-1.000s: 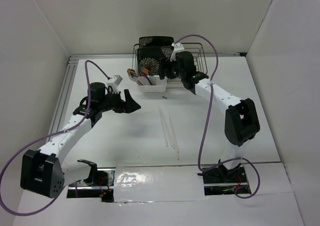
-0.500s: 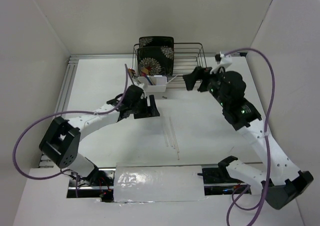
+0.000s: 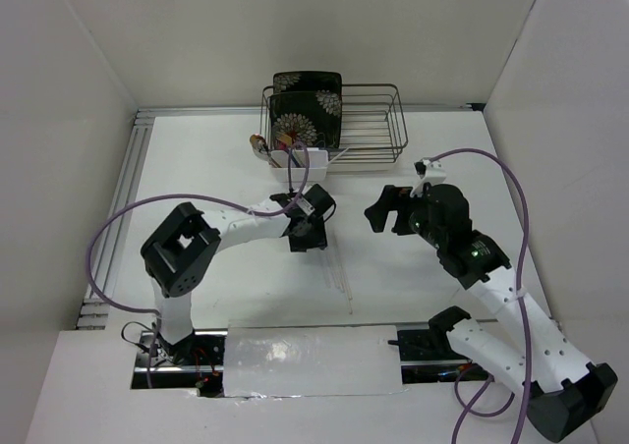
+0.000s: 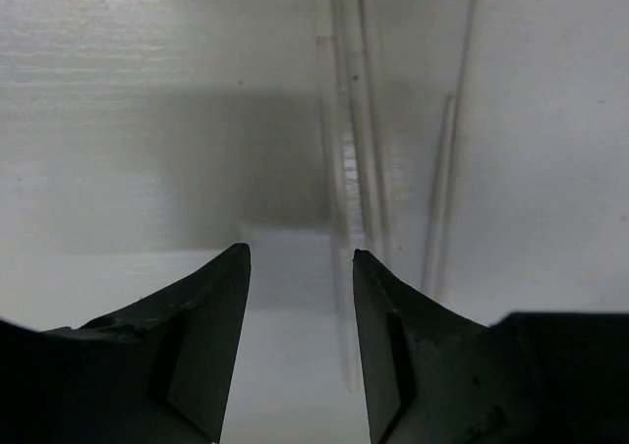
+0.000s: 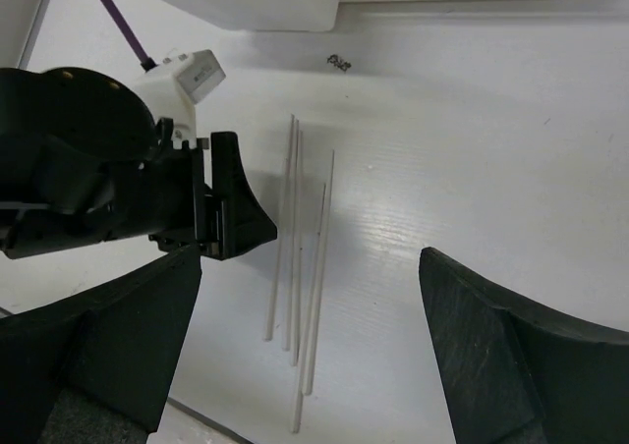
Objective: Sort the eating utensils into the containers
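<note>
L pincer [image 4: 300, 257] sits low over the surface [image 3: 216, 169] mid-scene. Jaws are part open w/ nothing clamped, straddling the middle of one chopstick. In the left wrist view one pale stick runs into the gap, close to one finger, and the others lie just outside it. Prob. lined up that way b/c the sticks are thin and lie flat, so the jaws must drop either side of one & pinch across it.

The chopsticks are a loose group of approx four, roughly parallel, running near–far at the centre of the surface. They lie well apart from the white cutlery caddy [image 3: 300, 176] at the far side.

R pincer [image 3: 381, 208] hangs right of the sticks, jaws wide open & empty. It looks parked clear to give the L arm room.

The caddy sits just in front of the wire dish rack [image 3: 369, 130], which holds floral plates [image 3: 307, 95] upright. A few coloured utensil handles [image 3: 260, 144] poke out at the caddy's left end.

My read: only the chopsticks are left to sort. Risk: a stick slips, or two get pinched together.
</note>
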You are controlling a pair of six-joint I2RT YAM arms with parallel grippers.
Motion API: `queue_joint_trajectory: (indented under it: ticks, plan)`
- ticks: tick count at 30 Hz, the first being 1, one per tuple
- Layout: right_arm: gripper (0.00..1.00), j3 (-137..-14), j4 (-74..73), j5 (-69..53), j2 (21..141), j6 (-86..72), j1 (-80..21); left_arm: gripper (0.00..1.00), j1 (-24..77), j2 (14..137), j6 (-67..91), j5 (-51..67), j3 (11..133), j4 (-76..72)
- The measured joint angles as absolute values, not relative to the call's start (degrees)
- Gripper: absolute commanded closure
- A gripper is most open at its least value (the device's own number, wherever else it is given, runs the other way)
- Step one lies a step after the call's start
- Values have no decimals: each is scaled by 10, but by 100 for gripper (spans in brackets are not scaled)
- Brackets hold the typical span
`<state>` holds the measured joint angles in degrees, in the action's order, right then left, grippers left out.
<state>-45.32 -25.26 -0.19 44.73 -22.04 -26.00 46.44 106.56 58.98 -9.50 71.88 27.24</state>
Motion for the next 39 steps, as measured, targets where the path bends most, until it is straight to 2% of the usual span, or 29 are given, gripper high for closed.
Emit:
queue_joint_trajectory:
  ticks: [14,23,27,28,31,39]
  plan:
    - [2,-453,-254,-4,447,-216,-260,53,490,1150,622,-151,823,370]
    - [2,-453,-254,-4,439,-216,-260,66,493,1197,635,-171,893,454]
    - [2,-453,-254,-5,440,-216,-260,77,493,1181,631,-170,865,434]
    - [2,-453,-254,-6,440,-216,-260,85,493,1176,627,-168,855,425]
    - [2,-453,-254,-10,444,-216,-260,96,493,1159,602,-159,828,393]
    - [3,-453,-251,-55,453,-237,-260,98,490,1066,510,-96,679,217]
